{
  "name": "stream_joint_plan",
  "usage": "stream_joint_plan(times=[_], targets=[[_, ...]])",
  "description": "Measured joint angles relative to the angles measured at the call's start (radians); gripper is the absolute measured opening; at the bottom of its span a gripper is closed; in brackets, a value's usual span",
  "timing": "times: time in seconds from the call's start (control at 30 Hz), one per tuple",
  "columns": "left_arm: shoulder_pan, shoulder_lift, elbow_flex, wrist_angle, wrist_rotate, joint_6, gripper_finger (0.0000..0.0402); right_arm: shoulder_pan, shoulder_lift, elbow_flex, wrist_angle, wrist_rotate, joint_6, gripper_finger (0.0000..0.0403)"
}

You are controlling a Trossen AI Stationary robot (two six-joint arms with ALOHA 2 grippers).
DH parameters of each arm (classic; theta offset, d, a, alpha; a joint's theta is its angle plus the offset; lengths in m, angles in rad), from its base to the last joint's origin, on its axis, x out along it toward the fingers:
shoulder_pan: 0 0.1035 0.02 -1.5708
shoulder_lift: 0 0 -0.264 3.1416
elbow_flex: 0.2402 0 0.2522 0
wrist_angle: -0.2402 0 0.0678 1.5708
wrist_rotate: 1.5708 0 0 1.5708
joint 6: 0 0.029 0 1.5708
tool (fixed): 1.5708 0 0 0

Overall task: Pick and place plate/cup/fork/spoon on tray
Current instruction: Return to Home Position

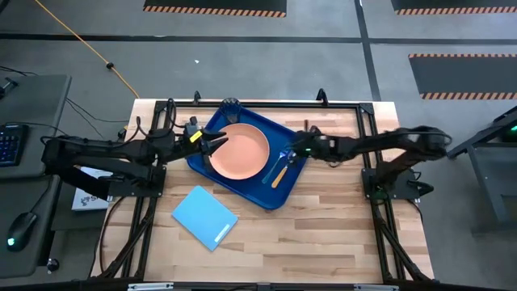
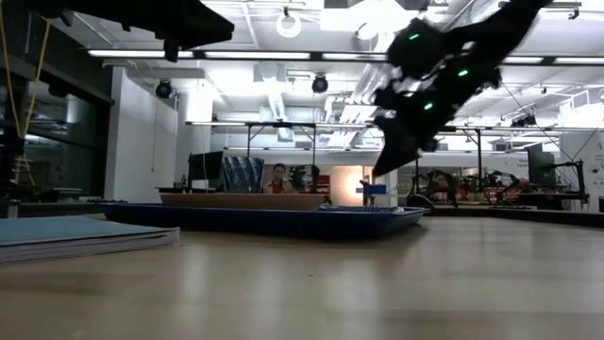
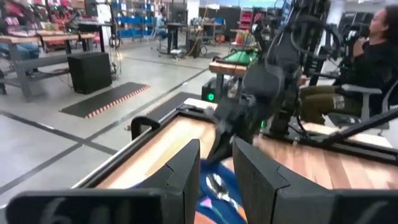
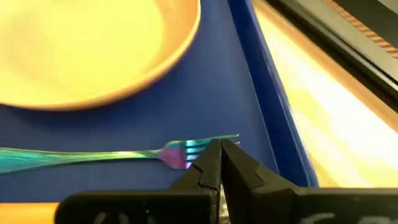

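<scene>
While the tray point(image 1: 212, 164) sits tilted at the centre of the high view, the plate point(image 1: 239, 152) lies inside it, with the fork point(image 1: 283, 155) and spoon point(image 1: 279, 172) side by side in the tray's right part. The right gripper point(image 4: 221, 144) hovers at the fork's tines point(image 4: 189, 151), its fingers pinched together on nothing. The left gripper point(image 1: 216, 143) is high above the plate's left part, fingers narrowly parted, holding nothing. A light-blue rectangle point(image 1: 204, 217) lies lower left of the tray.
</scene>
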Motion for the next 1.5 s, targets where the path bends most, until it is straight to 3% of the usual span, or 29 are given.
stream_joint_plan(times=[0.23, 0.37, 0.5, 0.63, 1.0, 1.3, 1.5], targets=[[-0.001, -0.053, -0.023, -0.026, 0.059, 0.051, 0.0085, 0.003, -0.266, -0.230, 0.291, -0.194, 0.006, 0.0000], [-0.021, -0.100, -0.110, -0.020, 0.090, 0.003, 0.0055, 0.020, -0.347, -0.280, 0.338, -0.232, 0.004, 0.0000], [-0.059, -0.181, -0.218, 0.027, 0.088, 0.000, 0.0007, 0.035, -0.384, -0.282, 0.338, -0.235, -0.012, 0.0000], [-0.065, -0.311, -0.299, 0.022, 0.045, -0.002, 0.0006, 0.037, -0.399, -0.283, 0.343, -0.270, -0.012, 0.0000], [-0.066, -0.632, -0.518, -0.003, 0.046, -0.046, 0.0000, 0.031, -0.418, -0.283, 0.317, -0.343, -0.025, 0.0000], [-0.066, -0.667, -0.518, -0.091, 0.046, -0.045, 0.0000, -0.038, -0.522, -0.359, 0.282, -0.445, -0.044, 0.0000], [-0.066, -0.667, -0.518, -0.086, 0.045, -0.070, 0.0000, -0.051, -0.737, -0.565, 0.507, -0.454, -0.019, 0.0000]])
